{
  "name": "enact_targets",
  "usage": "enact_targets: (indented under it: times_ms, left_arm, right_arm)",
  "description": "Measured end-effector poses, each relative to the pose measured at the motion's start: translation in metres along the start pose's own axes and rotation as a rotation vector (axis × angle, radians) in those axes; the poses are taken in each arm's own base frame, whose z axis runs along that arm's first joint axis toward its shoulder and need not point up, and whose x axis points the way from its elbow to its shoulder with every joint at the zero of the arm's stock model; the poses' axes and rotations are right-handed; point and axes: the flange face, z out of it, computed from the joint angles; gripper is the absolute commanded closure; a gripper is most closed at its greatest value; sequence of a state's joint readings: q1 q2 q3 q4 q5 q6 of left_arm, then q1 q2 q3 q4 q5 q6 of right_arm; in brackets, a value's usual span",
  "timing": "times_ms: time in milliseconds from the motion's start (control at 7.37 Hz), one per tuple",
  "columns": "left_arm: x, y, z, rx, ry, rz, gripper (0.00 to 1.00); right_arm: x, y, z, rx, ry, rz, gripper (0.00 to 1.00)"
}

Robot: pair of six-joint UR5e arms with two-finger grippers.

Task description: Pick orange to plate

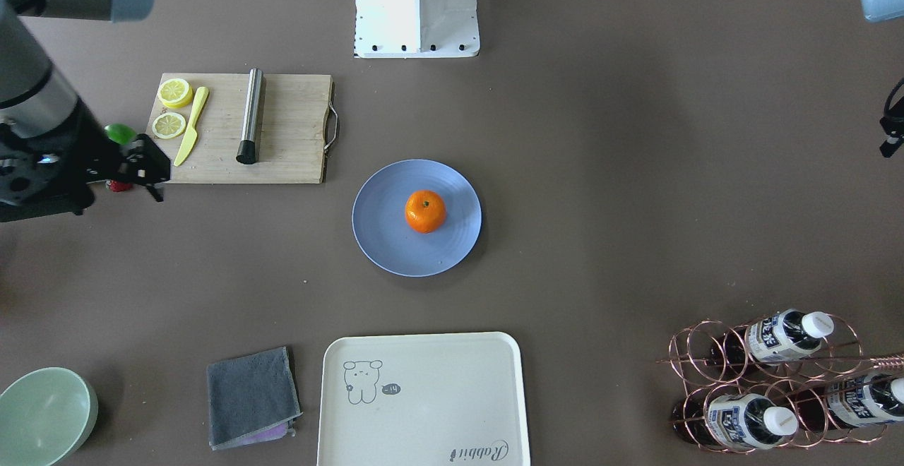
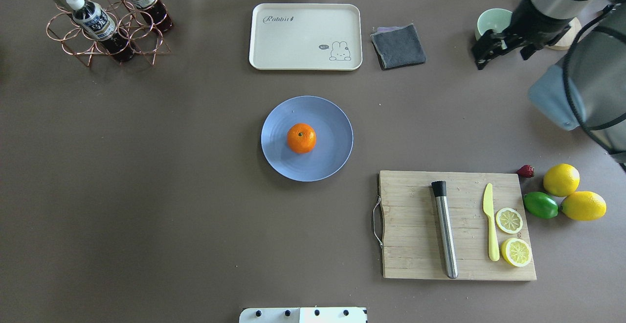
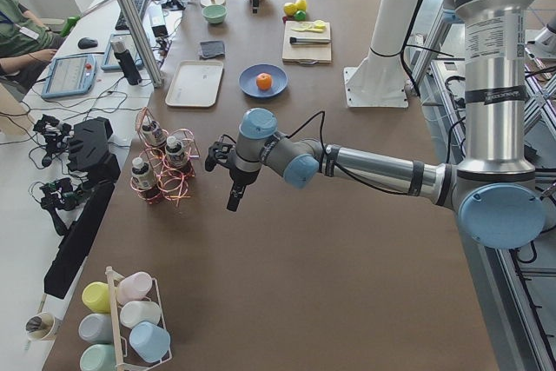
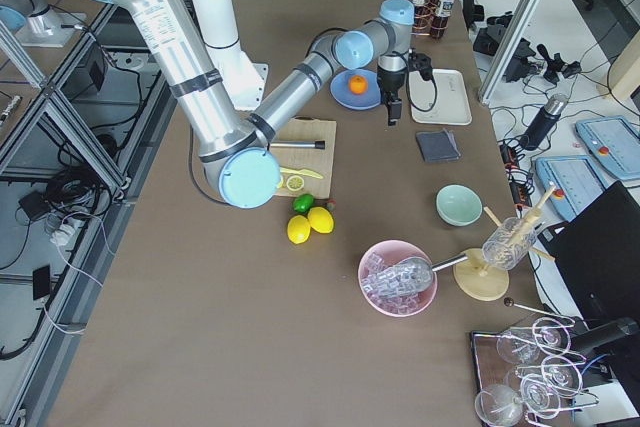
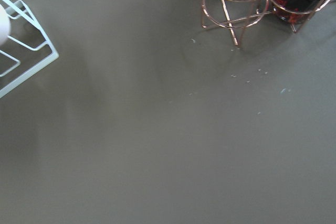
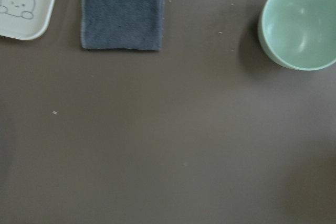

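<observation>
Brown table (image 2: pixel 146 176), orange (image 2: pixel 301 138) centred on plate (image 2: pixel 334 117), open room around; both jaws open

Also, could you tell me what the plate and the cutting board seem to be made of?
The plate looks like matte blue plastic, perhaps melamine: even colour, faint moulded rings. The cutting board appears to be pale bamboo or wood: visible strips and grain.

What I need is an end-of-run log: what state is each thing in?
orange: resting on the plate, stem dimple up, ungripped.
plate: flat on the table, holding the orange.
right gripper: away from the plate, nothing seen in its fingers; open.
left gripper: hovers over the table; open.
bottles: capped, standing upright.
green bowl: upright, empty.
</observation>
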State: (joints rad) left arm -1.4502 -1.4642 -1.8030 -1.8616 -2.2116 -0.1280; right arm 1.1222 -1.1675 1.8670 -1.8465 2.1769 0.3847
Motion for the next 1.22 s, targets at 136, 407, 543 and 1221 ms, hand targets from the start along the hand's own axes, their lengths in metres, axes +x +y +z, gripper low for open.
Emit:
enact_targets:
  times_ms: [136, 407, 543, 1221]
  left_arm:
    - [-0.032, 0.007, -0.018, -0.028, -0.006, 0.021, 0.02]
    - [-0.064, 0.024, -0.023, -0.064, -0.007, 0.013, 0.02]
    - [-0.071, 0.030, -0.020, -0.076, -0.006, 0.004, 0.02]
    - [-0.081, 0.044, -0.004, -0.102, 0.038, -0.025, 0.02]
  right_arm:
    - [0.085, 0.018, 0.001, -0.029, -0.003, 0.000, 0.00]
    - [0.214, 0.082, 0.013, -0.065, -0.001, 0.102, 0.00]
    - [0.264, 0.116, 0.025, -0.061, -0.005, 0.140, 0.00]
    - [0.369, 0.186, 0.057, -0.024, -0.028, 0.254, 0.00]
